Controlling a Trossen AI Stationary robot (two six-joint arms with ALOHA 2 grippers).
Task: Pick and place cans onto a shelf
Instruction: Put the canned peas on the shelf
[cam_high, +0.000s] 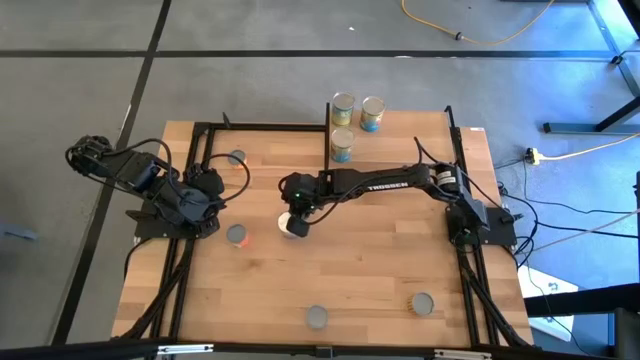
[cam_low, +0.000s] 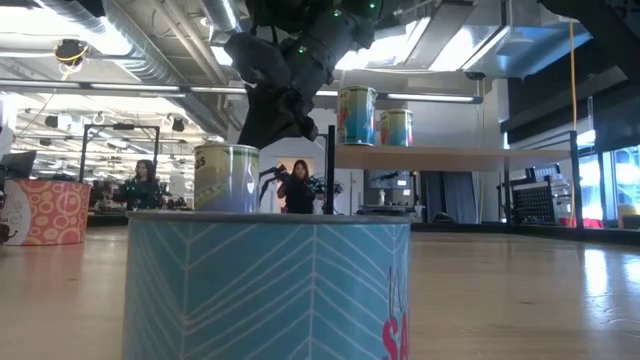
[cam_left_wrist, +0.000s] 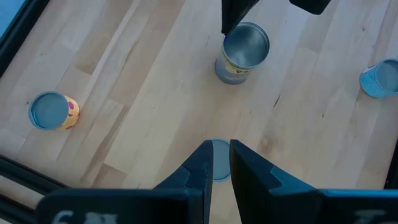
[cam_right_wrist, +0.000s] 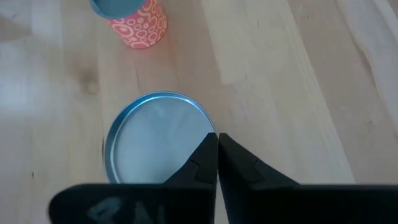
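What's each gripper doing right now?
Left gripper: nearly closed, holding nothing, at the table's left.
Right gripper: closed, empty, just above a can.

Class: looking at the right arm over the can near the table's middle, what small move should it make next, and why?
Probably open the right end effector: its fingers are shut together above the can, so it cannot straddle the can before lowering.
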